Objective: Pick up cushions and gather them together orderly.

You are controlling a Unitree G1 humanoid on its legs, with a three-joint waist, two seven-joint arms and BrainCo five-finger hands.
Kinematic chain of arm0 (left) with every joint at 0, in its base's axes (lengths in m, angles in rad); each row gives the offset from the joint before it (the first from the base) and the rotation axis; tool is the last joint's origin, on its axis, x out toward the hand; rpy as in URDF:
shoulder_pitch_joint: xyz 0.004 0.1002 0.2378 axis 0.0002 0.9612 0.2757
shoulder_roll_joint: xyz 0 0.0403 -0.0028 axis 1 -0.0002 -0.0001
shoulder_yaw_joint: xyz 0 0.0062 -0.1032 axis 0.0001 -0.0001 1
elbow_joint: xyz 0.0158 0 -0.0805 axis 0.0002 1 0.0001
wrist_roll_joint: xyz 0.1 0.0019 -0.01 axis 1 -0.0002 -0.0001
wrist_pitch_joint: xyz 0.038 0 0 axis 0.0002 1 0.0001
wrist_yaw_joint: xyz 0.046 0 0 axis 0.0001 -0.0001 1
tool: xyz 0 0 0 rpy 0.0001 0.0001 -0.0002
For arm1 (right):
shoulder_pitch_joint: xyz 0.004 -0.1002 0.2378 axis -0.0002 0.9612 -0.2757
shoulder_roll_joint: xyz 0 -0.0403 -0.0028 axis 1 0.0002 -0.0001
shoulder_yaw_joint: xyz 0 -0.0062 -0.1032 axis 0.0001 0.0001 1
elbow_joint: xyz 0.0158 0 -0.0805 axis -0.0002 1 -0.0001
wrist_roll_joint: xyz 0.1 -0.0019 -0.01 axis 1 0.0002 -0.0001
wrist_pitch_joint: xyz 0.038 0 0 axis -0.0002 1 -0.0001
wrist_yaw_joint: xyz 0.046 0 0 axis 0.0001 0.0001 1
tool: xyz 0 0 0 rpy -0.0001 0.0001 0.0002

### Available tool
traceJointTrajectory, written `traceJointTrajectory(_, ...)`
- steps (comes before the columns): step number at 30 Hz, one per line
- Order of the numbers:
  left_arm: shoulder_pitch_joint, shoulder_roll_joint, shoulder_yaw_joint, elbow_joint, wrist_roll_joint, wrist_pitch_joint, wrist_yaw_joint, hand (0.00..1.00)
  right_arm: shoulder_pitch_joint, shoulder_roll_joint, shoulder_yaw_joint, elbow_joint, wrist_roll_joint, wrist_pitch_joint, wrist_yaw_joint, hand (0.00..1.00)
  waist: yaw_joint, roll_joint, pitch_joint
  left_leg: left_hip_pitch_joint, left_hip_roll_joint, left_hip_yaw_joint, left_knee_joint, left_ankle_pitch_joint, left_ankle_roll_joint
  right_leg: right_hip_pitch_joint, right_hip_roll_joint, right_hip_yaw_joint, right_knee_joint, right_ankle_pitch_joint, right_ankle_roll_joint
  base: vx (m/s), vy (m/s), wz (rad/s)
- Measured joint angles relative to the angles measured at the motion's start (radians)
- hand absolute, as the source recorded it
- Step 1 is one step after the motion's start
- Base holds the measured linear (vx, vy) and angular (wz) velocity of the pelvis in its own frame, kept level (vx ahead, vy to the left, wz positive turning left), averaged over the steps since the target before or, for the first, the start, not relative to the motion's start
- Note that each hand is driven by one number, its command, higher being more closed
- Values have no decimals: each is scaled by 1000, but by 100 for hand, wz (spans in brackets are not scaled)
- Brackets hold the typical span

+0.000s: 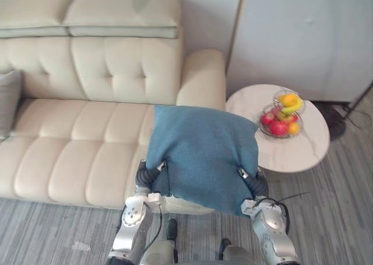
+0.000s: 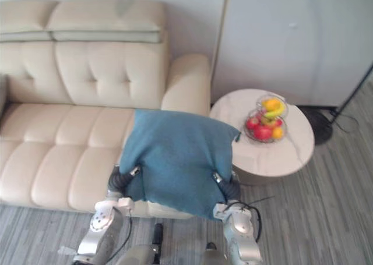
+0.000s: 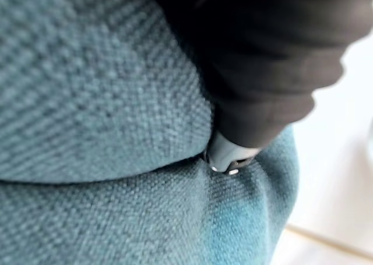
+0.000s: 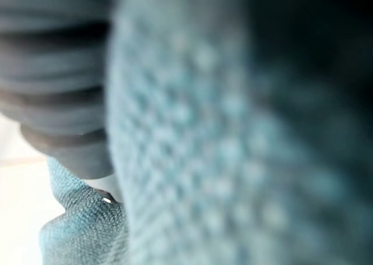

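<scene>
left hand [image 1: 144, 175] and right hand [image 1: 257, 185] are gripping the blue cushion [image 1: 201, 151] at its lower sides. grey cushion [image 1: 9, 102] and sofa [image 1: 87, 154] run off the left edge, a black stand [image 1: 335, 120] exits right

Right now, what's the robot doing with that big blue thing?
The robot is carrying a blue cushion in front of the sofa. Its left robot hand and right robot hand are at the cushion's two lower sides. A grey cushion lies at the sofa's left end. A fruit basket stands on the table to the right.
</scene>
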Motion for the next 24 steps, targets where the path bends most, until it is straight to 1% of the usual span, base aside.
traceJointTrajectory(1,4,-6,-1,-4,-1,0,-1,100,-1,-1,-4,-13,-1,0,0,100,1,2,-1,-15,-4,-25,0,16,-1,0,-1,-34,15,-12,-1,-76,-58,102)
traceJointTrajectory(2,9,-10,-2,-11,-15,0,-1,100,-2,-2,-8,-26,-2,0,-2,100,1,8,-5,-40,-10,-33,-1,38,11,-5,-2,-74,34,-23,-10,-98,-51,112)
traceJointTrajectory(3,9,-14,-7,-13,-18,0,-1,100,-3,-4,-12,-28,-3,-1,-6,100,-1,15,-9,-49,-9,-26,-17,40,38,-8,-4,-102,39,-23,-12,-131,-5,134)
traceJointTrajectory(4,4,-21,-16,-15,-26,1,-1,100,-8,1,-27,-28,-19,2,-20,100,-4,12,-20,-74,9,99,-29,-36,103,-7,-24,-172,32,-20,-11,-113,45,153)
traceJointTrajectory(5,-10,-27,-26,-15,-36,2,-1,100,-23,-1,-42,-29,-32,0,-31,100,-9,-6,-16,-130,38,255,84,-98,116,-10,-63,-214,34,-17,-9,-102,83,152)
traceJointTrajectory(6,-10,-30,-34,-14,-46,2,-1,100,-40,-7,-47,-26,-40,3,-41,100,-7,2,-21,-173,87,357,208,-121,125,-7,-77,-242,41,-17,-7,-42,88,101)
traceJointTrajectory(7,-10,-29,-37,-14,-55,2,-1,100,-47,-10,-47,-26,-40,3,-45,100,-6,8,-25,-179,113,391,254,-126,137,-5,-80,-252,48,-17,-7,12,103,62)
traceJointTrajectory(8,-11,-33,-43,-10,-65,2,-1,100,-54,-21,-48,-27,-41,3,-54,100,-8,35,-42,-167,156,444,269,-119,142,8,-73,-272,59,-17,-3,38,101,47)
traceJointTrajectory(9,-14,-33,-47,-7,-67,2,-1,100,-57,-25,-49,-24,-41,4,-57,100,-13,39,-45,-164,150,450,260,-118,132,12,-78,-277,61,-16,-2,33,171,62)
traceJointTrajectory(10,-26,-31,-60,1,-76,-1,0,100,-66,-30,-55,-20,-41,5,-70,100,-20,27,-56,-154,110,457,211,-102,134,12,-115,-287,60,7,35,19,226,60)
traceJointTrajectory(11,-39,-25,-67,5,-80,-2,0,100,-75,-28,-65,-20,-42,5,-73,100,-24,16,-66,-150,90,480,194,-114,117,14,-134,-290,40,21,57,46,237,53)
traceJointTrajectory(12,-44,-26,-68,8,-83,-2,0,100,-80,-28,-69,-20,-42,5,-74,100,-24,15,-67,-151,86,489,195,-114,115,17,-139,-293,33,27,64,88,232,53)
traceJointTrajectory(13,-64,-26,-84,28,-92,-2,0,100,-85,-26,-88,-20,-46,11,-78,100,-29,14,-67,-149,60,484,203,-103,110,44,-154,-295,10,57,77,108,244,44)
traceJointTrajectory(14,-68,-26,-90,38,-94,-2,0,100,-84,-26,-93,-19,-49,15,-80,100,-33,13,-69,-144,43,477,213,-108,116,54,-166,-295,12,72,76,103,311,48)
traceJointTrajectory(15,-69,-26,-95,48,-94,-2,0,100,-84,-26,-101,-18,-59,16,-80,100,-34,13,-70,-143,24,473,227,-135,131,52,-193,-289,45,87,74,65,220,24)
traceJointTrajectory(16,-69,-25,-96,49,-94,-2,0,100,-84,-25,-103,-18,-61,17,-79,100,-34,12,-70,-143,18,473,232,-142,136,44,-205,-283,67,88,72,56,262,12)
traceJointTrajectory(17,-69,-23,-98,52,-93,-1,-1,100,-87,-25,-105,-14,-65,20,-79,100,-34,13,-70,-141,0,477,237,-165,145,1,-243,-256,158,99,55,64,309,-5)
traceJointTrajectory(18,-69,-8,-100,55,-92,1,-3,100,-90,-21,-104,4,-71,22,-78,100,-34,14,-70,-133,-16,482,229,-183,162,-83,-284,-201,300,137,-43,84,355,-7)
traceJointTrajectory(19,-69,0,-102,57,-92,3,-4,100,-91,-20,-103,16,-72,22,-77,100,-35,13,-69,-126,-19,482,225,-187,166,-106,-291,-180,343,150,-80,59,201,-8)
traceJointTrajectory(20,-69,10,-105,63,-92,6,-6,100,-91,-15,-103,31,-72,23,-76,100,-36,12,-68,-113,-24,479,218,-191,169,-140,-297,-151,392,144,-115,108,207,-1)
traceJointTrajectory(21,-64,35,-108,86,-91,22,-9,100,-86,-1,-95,70,-72,27,-71,100,-45,9,-66,-59,-34,471,165,-185,159,-196,-231,-32,489,58,-100,87,161,1)
traceJointTrajectory(22,-60,40,-108,89,-91,23,-9,100,-82,2,-91,72,-72,29,-70,100,-49,10,-66,-47,-36,468,150,-180,152,-206,-206,-10,499,37,-91,161,251,9)
traceJointTrajectory(23,-46,54,-108,89,-89,29,-11,100,-64,5,-77,73,-68,32,-67,100,-59,10,-66,-10,-44,453,100,-177,147,-238,-111,32,500,-24,-68,128,139,17)
traceJointTrajectory(24,-42,60,-110,91,-79,35,-23,100,-51,3,-76,73,-65,32,-64,100,-62,10,-66,15,-53,451,54,-175,144,-267,-45,27,470,-55,-60,157,158,20)
